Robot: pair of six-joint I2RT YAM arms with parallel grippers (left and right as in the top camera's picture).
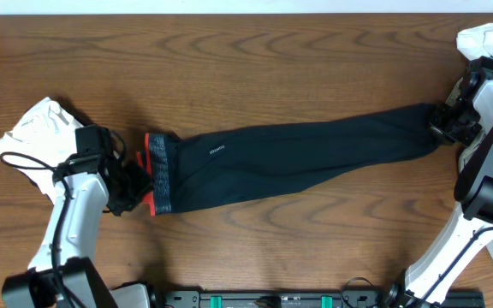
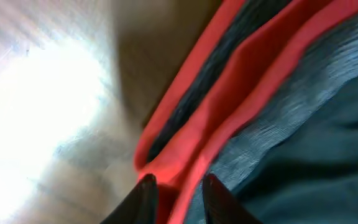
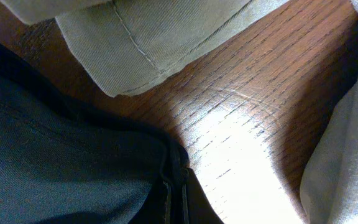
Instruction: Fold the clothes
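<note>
The clothes here are long black trousers (image 1: pixel 298 158), stretched flat across the wooden table from left to right. Their grey waistband (image 1: pixel 163 175) with its red lining (image 1: pixel 148 141) lies at the left end. My left gripper (image 1: pixel 139 184) sits at that waistband. In the left wrist view its jaws (image 2: pixel 179 193) stand slightly open, with the red lining (image 2: pixel 229 74) lying between the fingertips (image 2: pixel 143 199). My right gripper (image 1: pixel 442 124) is at the leg hem on the far right. In the right wrist view it (image 3: pixel 176 193) is shut on the dark hem edge (image 3: pixel 61 155).
A crumpled white cloth (image 1: pixel 37 128) lies just left of the left arm. Another white piece (image 1: pixel 486 38) sits at the back right corner. Khaki-beige cloth (image 3: pixel 154 37) lies close beyond the hem. A black rail (image 1: pixel 315 299) runs along the front edge.
</note>
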